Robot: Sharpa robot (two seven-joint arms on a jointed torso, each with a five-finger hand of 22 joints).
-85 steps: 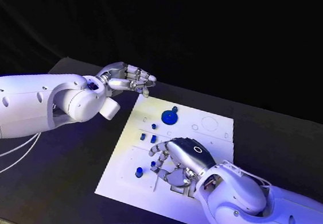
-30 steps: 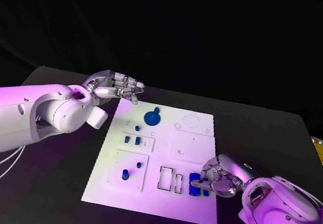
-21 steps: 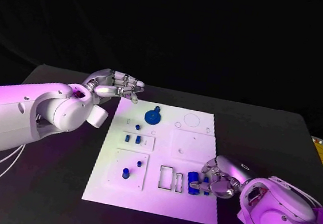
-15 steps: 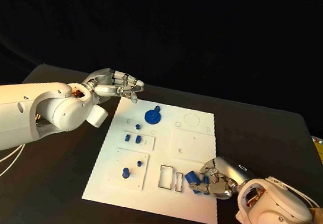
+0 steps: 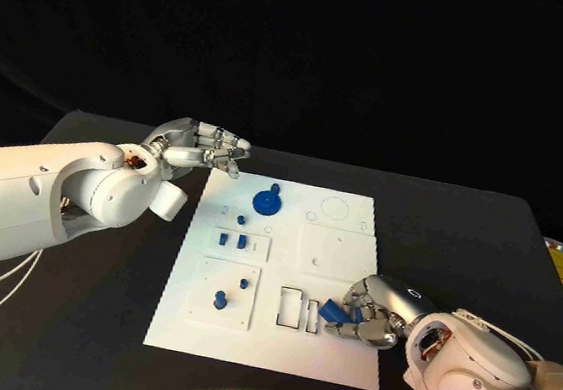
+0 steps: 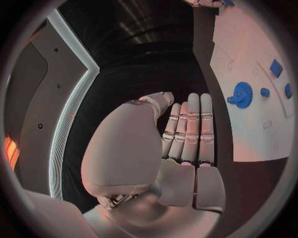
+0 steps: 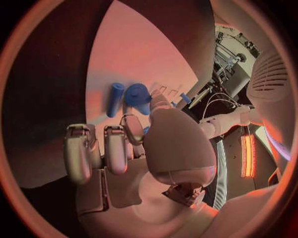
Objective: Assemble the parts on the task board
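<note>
Blue part: we see a small blue part (image 5: 332,311) tilted at the fingertips of the right robot hand (image 5: 376,317), just above the task board's (image 5: 327,360) near right area; in the right wrist view it (image 7: 138,94) sits at the tips of the fingers (image 7: 131,129), beside a slim blue peg (image 7: 114,99) on the board.
Right robot hand: we read it as grasping that blue part, fingers curled around it, over the board's right side near the two rectangular slots (image 5: 298,311).
Other parts: toward the board's far end lies a round blue disc (image 5: 267,201); left of centre on the board we see a pair of small blue pieces (image 5: 231,240), and nearer us a blue peg (image 5: 219,300).
Left robot hand: we see it (image 5: 202,149) raised just off the board's far left corner, released and grasping nothing, fingers laid straight side by side in the left wrist view (image 6: 189,134).
Table: the black table (image 5: 84,324) carries the board.
</note>
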